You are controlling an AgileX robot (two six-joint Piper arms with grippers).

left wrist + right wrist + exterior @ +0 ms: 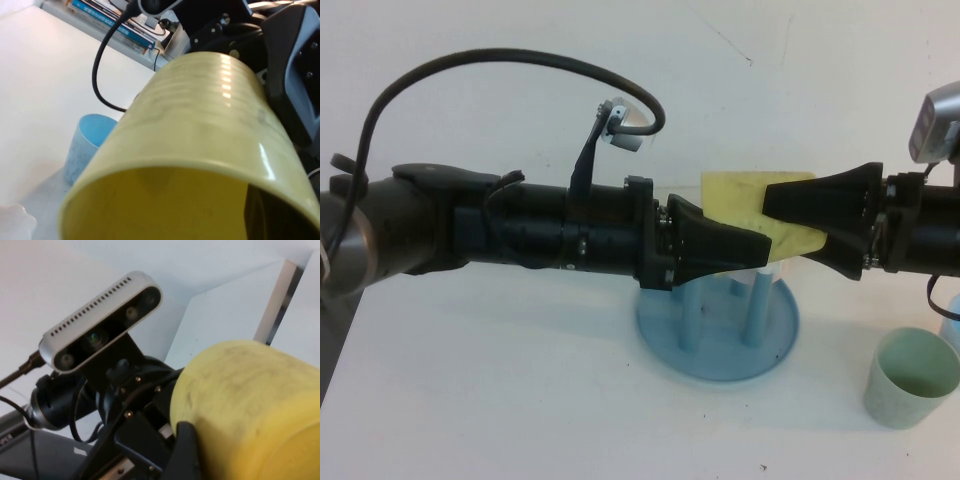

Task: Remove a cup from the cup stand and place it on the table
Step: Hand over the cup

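Gripping the cup (745, 200) above the cup stand (720, 345) and white table (520, 400), left hand (760, 245) and right hand (775, 205) meet.

readable text: "PER" on the arm at the left edge of the right wrist view
book spines (107, 22): printed marks behind the table edge in the left wrist view, too blurred to read
camera housing (100, 322): row of slots and lenses only, no brand legible
yellow cup (750, 205): plain, faint speckles, no label
cup stand (720, 330): plain blue, no marking
green cup (912, 378): plain, no marking
blue cup (87, 145): plain, no marking
left gripper (760, 250): black, no lettering seen
right gripper (770, 205): black, no lettering seen
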